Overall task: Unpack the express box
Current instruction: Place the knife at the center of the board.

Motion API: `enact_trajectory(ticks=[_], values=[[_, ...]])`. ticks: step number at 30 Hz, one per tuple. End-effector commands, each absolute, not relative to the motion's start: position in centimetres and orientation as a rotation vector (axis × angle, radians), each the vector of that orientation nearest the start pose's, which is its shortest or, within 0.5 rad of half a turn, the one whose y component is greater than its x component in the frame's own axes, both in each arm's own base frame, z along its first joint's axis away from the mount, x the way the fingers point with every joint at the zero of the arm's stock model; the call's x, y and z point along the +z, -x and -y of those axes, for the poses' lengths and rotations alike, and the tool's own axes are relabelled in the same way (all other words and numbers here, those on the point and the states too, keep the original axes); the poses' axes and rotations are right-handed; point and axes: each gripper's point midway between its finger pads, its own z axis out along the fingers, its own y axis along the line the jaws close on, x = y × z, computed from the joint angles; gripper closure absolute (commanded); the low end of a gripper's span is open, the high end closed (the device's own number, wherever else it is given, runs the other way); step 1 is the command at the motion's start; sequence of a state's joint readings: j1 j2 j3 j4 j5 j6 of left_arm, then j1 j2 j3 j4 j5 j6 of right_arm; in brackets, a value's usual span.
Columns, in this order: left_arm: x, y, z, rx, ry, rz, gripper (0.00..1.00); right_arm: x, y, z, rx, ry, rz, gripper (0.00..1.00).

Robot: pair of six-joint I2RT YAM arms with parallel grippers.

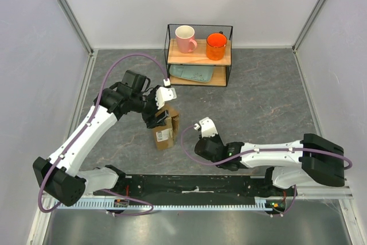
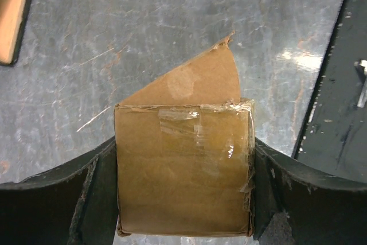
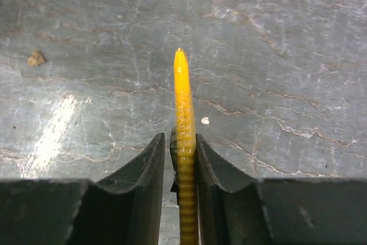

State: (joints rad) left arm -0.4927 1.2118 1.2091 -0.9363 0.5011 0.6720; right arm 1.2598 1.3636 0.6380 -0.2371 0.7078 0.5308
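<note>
Here left tool (image 2: 183, 146) clamps the express box (image 2: 183, 182) by its edges; right tool (image 3: 183, 142) pinches a yellow knife (image 3: 182, 84).

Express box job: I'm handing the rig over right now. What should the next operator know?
Left gripper: shut on the express box, gripping its two sides.
Right gripper: shut on the yellow utility knife, beside the box and not touching it.
Done: tape torn, one flap standing up.
Left: open the box fully and take out the contents, which are not visible yet.
</note>
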Motion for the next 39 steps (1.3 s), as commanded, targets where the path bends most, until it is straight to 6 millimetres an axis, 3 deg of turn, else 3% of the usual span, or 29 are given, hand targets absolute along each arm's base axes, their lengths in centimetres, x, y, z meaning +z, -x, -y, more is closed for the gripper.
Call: enact_trajectory(ticks=[1,3,5,8,16,21,27,39], values=[[19.0,-16.1,19.1,-0.859,-1.571,-2.008,0.5,8.7,-20.6,-25.0,0.128,0.358,-2.034,0.51],[19.2,-15.1,19.3,-0.921,-1.59,-1.994,0.5,9.5,-20.7,-25.3,0.189,0.33,-1.995,0.33],[19.8,-14.7,19.5,-0.961,-1.598,-1.987,0.5,10.7,-20.6,-25.6,0.287,0.304,-1.945,0.02],[21.2,-14.8,20.1,-0.993,-1.59,-1.942,0.5,12.2,-20.1,-26.2,0.406,0.293,-1.9,0.02],[21.1,-15.7,20.6,-0.976,-1.551,-1.944,0.5,16.0,-17.1,-29.9,0.736,0.383,-1.773,0.02],[20.6,-16.4,20.4,-0.934,-1.53,-1.967,0.51,16.1,-15.2,-31.7,0.769,0.472,-1.763,0.04],[20.3,-17.5,20.3,-0.873,-1.49,-1.988,0.52,16.5,-14.4,-32.7,0.816,0.47,-1.757,0.12],[20.6,-17.5,20.4,-0.879,-1.466,-1.998,0.52,18.0,-15.5,-34.7,0.819,0.379,-1.717,0.21]])
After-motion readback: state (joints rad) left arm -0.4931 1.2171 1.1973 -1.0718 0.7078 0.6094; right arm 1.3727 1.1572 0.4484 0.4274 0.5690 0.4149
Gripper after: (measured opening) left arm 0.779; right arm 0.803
